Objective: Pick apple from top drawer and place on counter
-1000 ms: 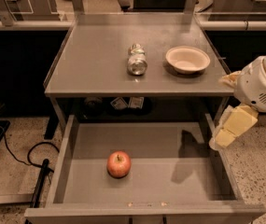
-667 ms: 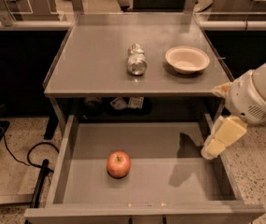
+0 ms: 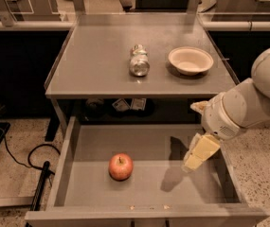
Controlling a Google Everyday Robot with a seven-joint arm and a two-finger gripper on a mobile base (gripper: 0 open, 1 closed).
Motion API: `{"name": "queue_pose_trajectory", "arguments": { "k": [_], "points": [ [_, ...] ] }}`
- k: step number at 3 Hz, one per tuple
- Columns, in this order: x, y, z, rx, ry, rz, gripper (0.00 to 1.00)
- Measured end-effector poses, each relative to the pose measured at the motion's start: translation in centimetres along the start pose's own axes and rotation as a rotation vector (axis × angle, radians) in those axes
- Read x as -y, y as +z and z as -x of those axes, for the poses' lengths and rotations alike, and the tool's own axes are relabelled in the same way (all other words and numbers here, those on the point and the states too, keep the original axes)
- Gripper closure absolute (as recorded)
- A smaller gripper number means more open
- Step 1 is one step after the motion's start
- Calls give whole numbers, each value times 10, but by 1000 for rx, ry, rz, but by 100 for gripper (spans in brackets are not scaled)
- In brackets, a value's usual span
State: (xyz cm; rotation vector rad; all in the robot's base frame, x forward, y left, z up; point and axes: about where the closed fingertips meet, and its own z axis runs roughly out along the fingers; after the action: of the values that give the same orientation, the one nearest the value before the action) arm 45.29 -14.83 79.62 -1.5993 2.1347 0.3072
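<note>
**A:** Where do things stand with the apple?

**B:** The apple (image 3: 121, 166) sits on the floor of the open top drawer (image 3: 144, 141), left of the middle, with its stem up. The claw (image 3: 198, 154) hangs over the drawer's right side, pointing down and well apart from the fruit. It holds nothing, and it is fully open.

**A:** What would make the reach go well?

**B:** The robot should probably carry the claw left above the drawer floor, clear of the right wall. Then it can lower straight over the apple, spread wider than the fruit. A round apple may roll if nudged on one side, so both sides should meet it together.

**A:** And the placing?

**B:** The can (image 3: 139, 60) and the bowl (image 3: 190, 59) sit mid-bench, so the front left of the bench (image 3: 92, 74) would suit.
</note>
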Motion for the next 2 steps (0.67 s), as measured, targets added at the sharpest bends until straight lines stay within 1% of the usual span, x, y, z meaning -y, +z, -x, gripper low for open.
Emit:
{"name": "queue_pose_trajectory", "arguments": {
  "k": [1, 2],
  "points": [
    [-8, 21, 8, 22, 7, 62, 0],
    [-8, 21, 8, 22, 7, 62, 0]
  ]
}}
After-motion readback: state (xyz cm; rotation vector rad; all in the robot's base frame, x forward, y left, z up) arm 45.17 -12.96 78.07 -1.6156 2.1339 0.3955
